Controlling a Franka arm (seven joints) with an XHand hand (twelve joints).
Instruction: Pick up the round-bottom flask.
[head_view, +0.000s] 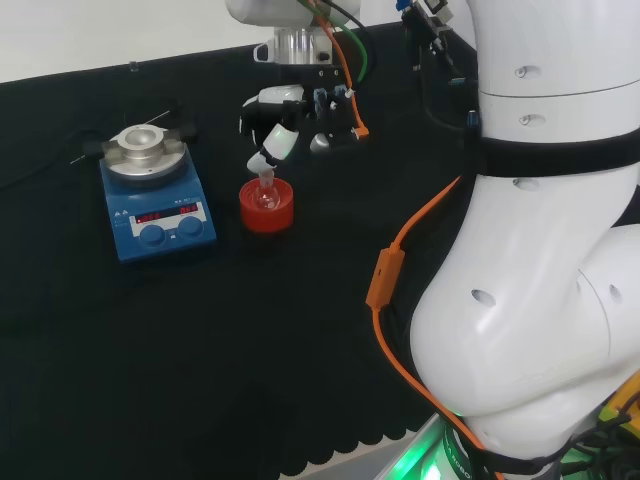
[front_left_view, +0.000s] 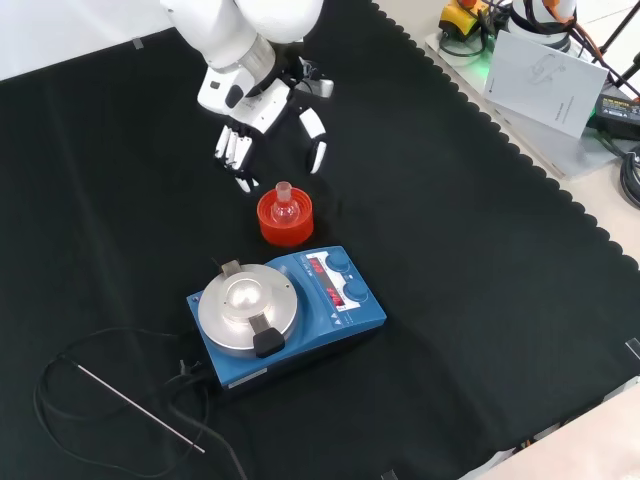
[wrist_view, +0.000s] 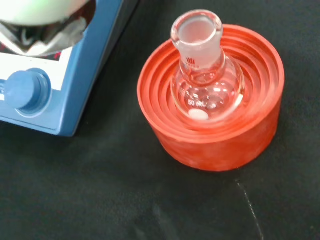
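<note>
The hand (front_left_view: 262, 112) is open and holds nothing. The clear round-bottom flask (wrist_view: 205, 80) stands upright in its red ribbed stand (wrist_view: 215, 140).

The flask (wrist_view: 206, 80), small, of clear glass with a round bulb and short open neck, stood upright in the centre of a red ribbed stand (wrist_view: 212, 135) on the black cloth. A white patch marked its bulb.
</note>
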